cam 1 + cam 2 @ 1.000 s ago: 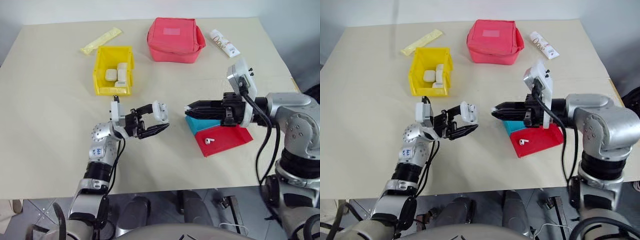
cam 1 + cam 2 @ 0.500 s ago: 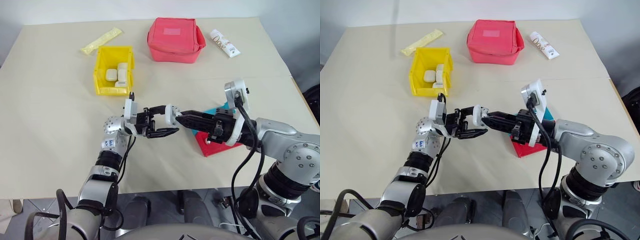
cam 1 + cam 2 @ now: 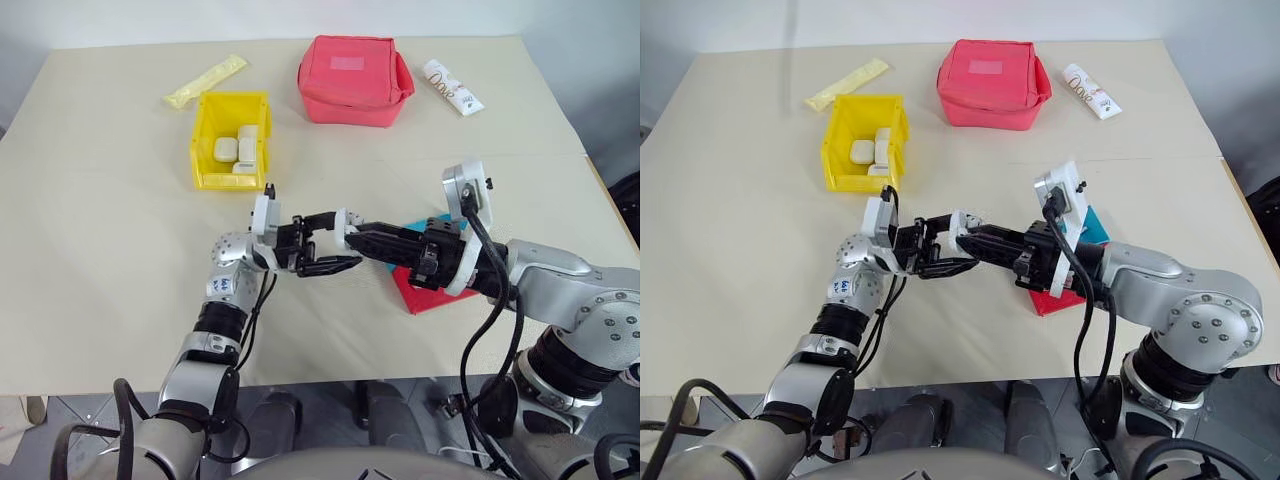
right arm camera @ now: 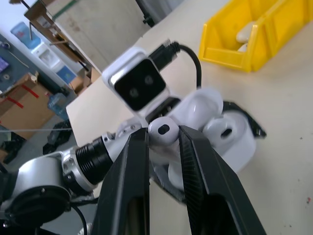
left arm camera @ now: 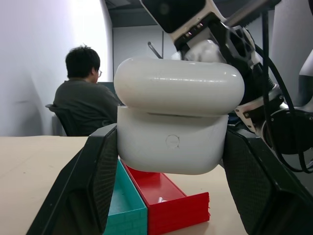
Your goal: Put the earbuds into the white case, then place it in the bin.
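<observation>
A: Where is the white case [image 5: 178, 129]?

B: Above the middle of the counter [image 3: 100, 260], clamped between the two black fingers [image 5: 93, 181] of the left end effector [image 3: 332, 243]. Its lid is flipped up, and in the right wrist view one socket shows, still empty.

A: And the right end effector [image 4: 163, 142]?

B: It comes in from the robot's right and meets the case head-on. Its fingers are pinched on an earbud [image 4: 162, 130], holding it right at the open case, just beside the empty socket. Whether the bud already touches the case, I cannot tell.

A: Anything left in the tray?

B: The left wrist view shows the blue-and-red tray [image 5: 161, 205] on the counter below the case, with a tiny white piece lying in its red half. From the head it sits under the right arm, mostly hidden.

A: The bin?

B: The yellow bin [image 3: 205, 135] stands farther back on the robot's left, well apart from both end effectors, with a few white cases [image 3: 227, 149] inside. A red pouch [image 3: 352, 78] lies beyond it to the right, a white tube [image 3: 452, 86] near the far right corner, and a pale yellow packet [image 3: 203, 81] behind the bin

A: Anyone around?

B: A person [image 5: 85, 98] sits in the background of the left wrist view, turned away
</observation>
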Robot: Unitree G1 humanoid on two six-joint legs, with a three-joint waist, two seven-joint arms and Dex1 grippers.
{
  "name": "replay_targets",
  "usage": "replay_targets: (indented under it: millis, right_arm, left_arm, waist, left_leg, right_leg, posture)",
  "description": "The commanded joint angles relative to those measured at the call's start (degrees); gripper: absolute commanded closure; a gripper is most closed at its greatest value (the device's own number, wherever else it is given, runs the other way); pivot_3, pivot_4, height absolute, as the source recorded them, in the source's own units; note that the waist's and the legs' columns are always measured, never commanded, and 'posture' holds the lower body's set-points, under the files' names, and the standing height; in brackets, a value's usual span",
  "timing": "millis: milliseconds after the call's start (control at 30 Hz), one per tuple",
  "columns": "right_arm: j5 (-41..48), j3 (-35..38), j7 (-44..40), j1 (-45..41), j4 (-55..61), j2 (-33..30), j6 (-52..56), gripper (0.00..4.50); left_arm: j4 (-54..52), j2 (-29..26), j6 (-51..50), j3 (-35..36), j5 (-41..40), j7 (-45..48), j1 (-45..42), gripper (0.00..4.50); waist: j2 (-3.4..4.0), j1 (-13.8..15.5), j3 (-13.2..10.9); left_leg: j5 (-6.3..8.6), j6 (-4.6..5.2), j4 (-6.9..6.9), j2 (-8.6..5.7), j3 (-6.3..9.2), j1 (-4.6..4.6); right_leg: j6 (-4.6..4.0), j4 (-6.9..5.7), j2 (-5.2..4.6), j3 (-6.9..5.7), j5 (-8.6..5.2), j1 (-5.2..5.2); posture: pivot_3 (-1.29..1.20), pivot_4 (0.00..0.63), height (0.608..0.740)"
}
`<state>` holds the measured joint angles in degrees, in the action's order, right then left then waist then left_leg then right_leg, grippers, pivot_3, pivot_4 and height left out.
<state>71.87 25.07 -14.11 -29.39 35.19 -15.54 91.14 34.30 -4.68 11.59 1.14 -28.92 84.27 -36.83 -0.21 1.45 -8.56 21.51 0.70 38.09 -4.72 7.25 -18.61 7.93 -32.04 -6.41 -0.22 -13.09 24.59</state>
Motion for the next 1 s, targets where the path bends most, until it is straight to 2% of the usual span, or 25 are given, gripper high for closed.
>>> replay_targets:
  millis: [33,400,1000]
  right_arm:
    - [3.81,-1.45,2.03,1.62,-0.01,-2.43,-2.41,4.0]
    - [4.7,-7.98,5.84,5.48,-2.55,-10.63,-11.84,4.0]
    - [13.43,-14.73,16.1,11.45,-2.44,-16.58,-24.94,4.0]
  left_arm:
    - [-3.13,0.75,-1.12,0.34,-1.37,-0.58,0.1,1.69]
    - [-7.33,1.17,-4.06,1.1,-2.95,-0.14,0.94,1.69]
    - [-6.25,2.02,-1.21,2.17,-2.83,-3.35,0.17,1.69]
  waist:
    - [0.0,0.01,0.0]
    - [-0.01,0.05,0.0]
    - [-0.02,0.1,-0.01]
  left_leg:
    - [0.0,0.01,0.0,-0.01,0.0,0.0]
    - [0.0,0.02,-0.01,0.01,-0.01,0.01]
    - [-0.01,0.03,-0.01,0.01,-0.01,-0.01]
  right_leg:
    - [0.0,0.0,-0.01,0.0,0.0,0.0]
    - [0.01,0.04,0.01,0.0,0.0,-0.02]
    - [0.02,0.08,0.0,0.0,0.01,-0.04]
  posture:
    - [0.0,0.15,0.74]
    - [0.0,0.15,0.74]
    - [0.0,0.15,0.74]
